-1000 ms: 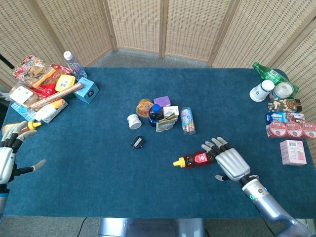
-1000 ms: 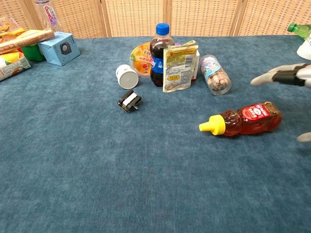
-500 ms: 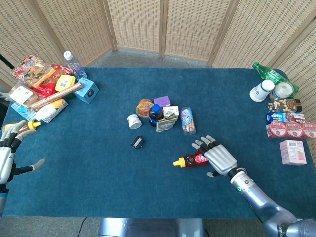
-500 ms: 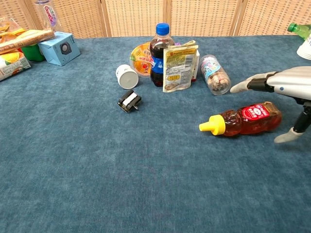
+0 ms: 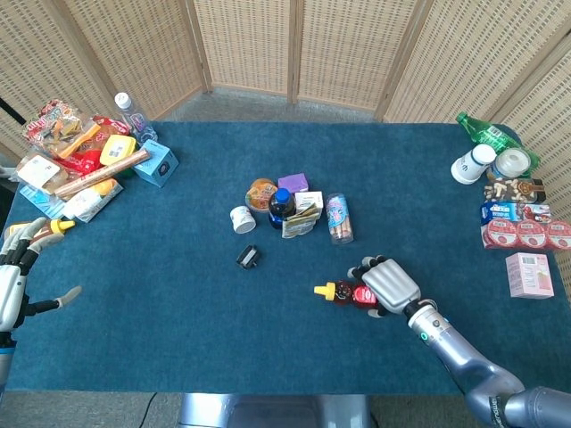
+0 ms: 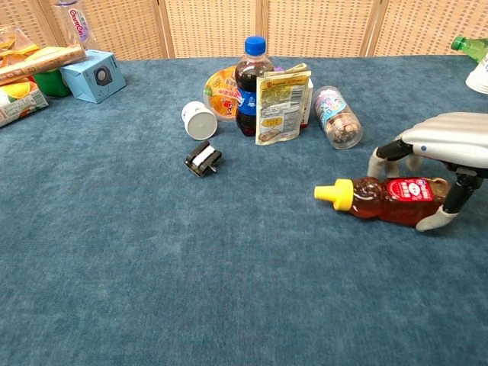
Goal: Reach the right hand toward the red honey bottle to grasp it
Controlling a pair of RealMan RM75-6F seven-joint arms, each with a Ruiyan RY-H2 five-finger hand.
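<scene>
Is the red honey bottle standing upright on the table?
No, the red honey bottle lies on its side on the blue table, its yellow cap pointing left, with the right hand arched over its body.

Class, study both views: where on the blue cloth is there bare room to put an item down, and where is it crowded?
Bare: the wide stretch between the left hand and the black clip; the near edge below the honey bottle. Crowded: the centre cluster around the cola bottle, and both far corners.
</scene>
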